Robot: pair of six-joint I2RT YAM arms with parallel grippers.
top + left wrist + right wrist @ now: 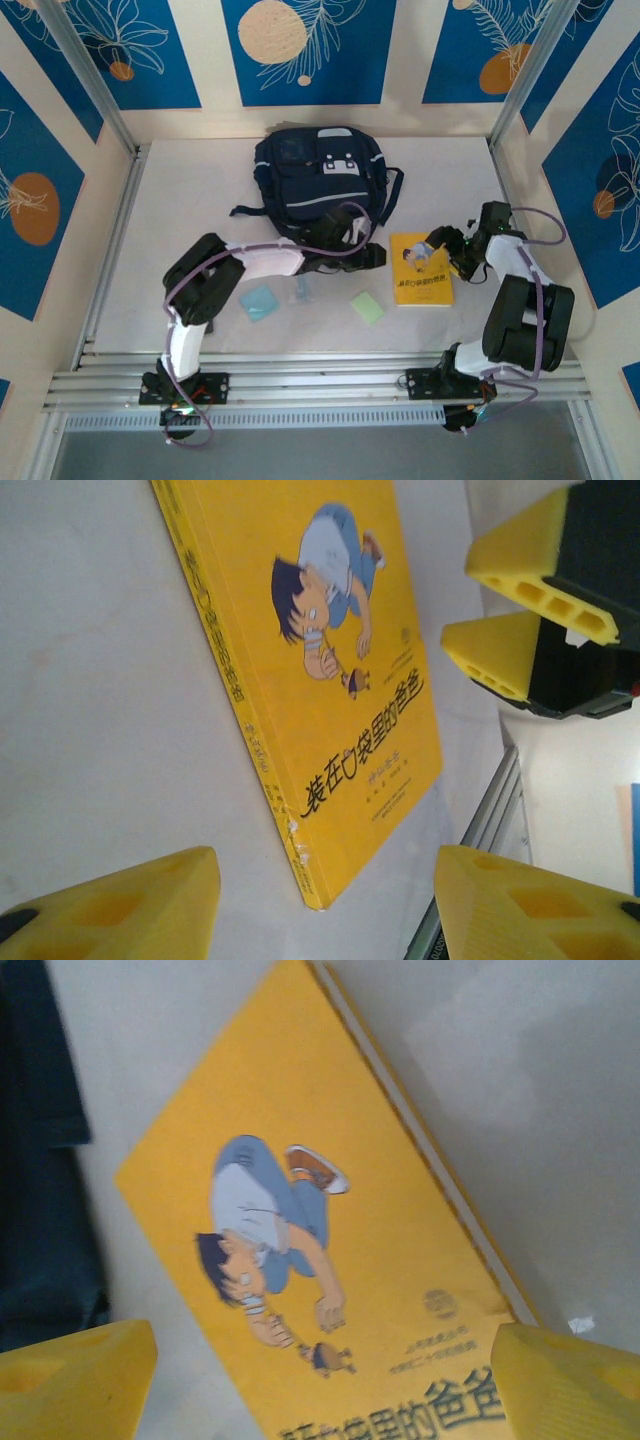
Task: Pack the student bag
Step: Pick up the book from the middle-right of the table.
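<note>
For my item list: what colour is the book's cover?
The book cover is bright yellow with a cartoon boy; best in the right wrist view.

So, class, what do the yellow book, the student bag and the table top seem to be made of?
Yellow book: paper pages under a smooth, slightly glossy card cover; the white page edge shows. Student bag: dark matte fabric, judging by its soft folds and straps. Table: pale matte sheet, material unclear.

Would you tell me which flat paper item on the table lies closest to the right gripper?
The yellow book, beneath the right gripper; the green pad and blue pad lie farther left.
</note>
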